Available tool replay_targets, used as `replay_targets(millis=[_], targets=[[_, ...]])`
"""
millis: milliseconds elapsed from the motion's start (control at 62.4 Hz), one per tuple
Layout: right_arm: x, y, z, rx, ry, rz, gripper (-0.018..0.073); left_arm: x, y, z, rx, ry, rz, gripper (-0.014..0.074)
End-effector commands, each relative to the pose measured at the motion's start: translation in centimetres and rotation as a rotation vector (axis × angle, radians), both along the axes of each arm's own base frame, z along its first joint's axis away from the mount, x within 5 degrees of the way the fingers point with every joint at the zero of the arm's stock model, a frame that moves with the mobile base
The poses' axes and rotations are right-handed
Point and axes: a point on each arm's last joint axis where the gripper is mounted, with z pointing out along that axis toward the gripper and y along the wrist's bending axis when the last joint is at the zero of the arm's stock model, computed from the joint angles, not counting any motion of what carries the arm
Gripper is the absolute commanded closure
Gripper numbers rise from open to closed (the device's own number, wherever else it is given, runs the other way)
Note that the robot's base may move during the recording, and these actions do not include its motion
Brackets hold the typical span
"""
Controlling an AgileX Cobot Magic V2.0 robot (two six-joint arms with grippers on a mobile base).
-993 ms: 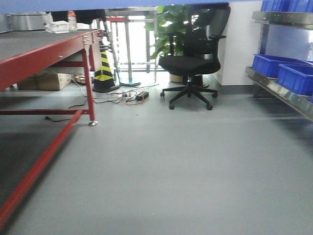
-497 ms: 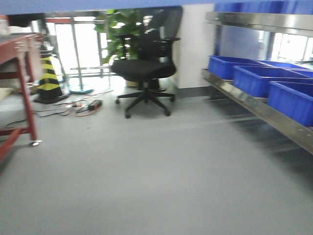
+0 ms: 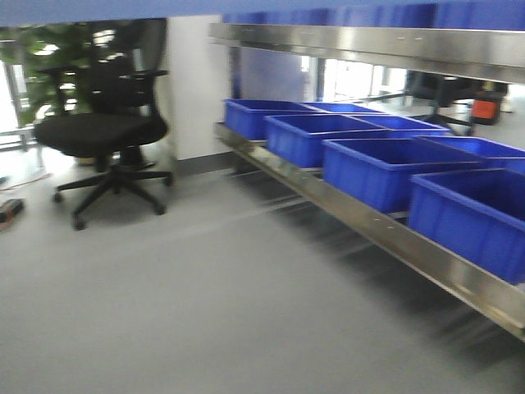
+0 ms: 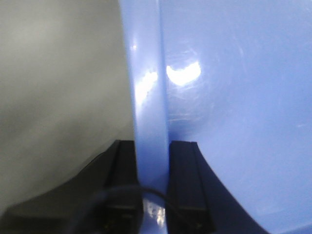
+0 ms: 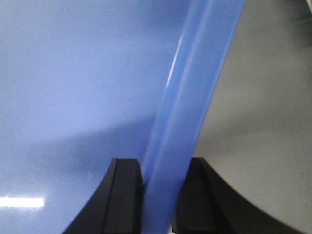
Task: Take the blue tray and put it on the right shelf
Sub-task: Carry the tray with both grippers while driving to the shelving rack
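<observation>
The light-blue tray (image 4: 234, 97) fills both wrist views, and its underside shows as a blue band (image 3: 246, 6) along the top of the front view. My left gripper (image 4: 152, 161) is shut on the tray's left rim, one black finger on each side. On the opposite rim (image 5: 195, 97) my right gripper (image 5: 163, 185) is shut the same way. The right shelf (image 3: 394, 238) is a shiny steel rack running along the right of the front view, with an upper steel shelf (image 3: 369, 41) above it. Grey floor lies below the tray in both wrist views.
Several deep dark-blue bins (image 3: 385, 168) stand in a row on the lower steel shelf. A black office chair (image 3: 102, 135) stands at the left by a white wall (image 3: 195, 82), with a green plant (image 3: 49, 45) behind it. Grey floor (image 3: 205, 312) spreads in front.
The front view has swung right: the red-framed table and cone have left the frame, the chair has slid to the left, and the steel rack with bins now fills the right side.
</observation>
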Motion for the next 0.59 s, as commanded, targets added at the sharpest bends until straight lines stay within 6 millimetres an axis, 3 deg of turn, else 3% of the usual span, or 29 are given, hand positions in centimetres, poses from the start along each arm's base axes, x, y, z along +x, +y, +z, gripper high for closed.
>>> replay_targets(millis=[0,577], targets=[[0.11,0.0,1.6,0.042,-0.115,0.028,0.0503,-0.73,0.08,1.19,-0.02,-0.029,-0.043,0.0645],[0.11,0.0,1.59,0.042,-0.114,0.028,0.0503,-0.73,0.08,1.19,-0.02,-0.029,-0.043,0.0645]])
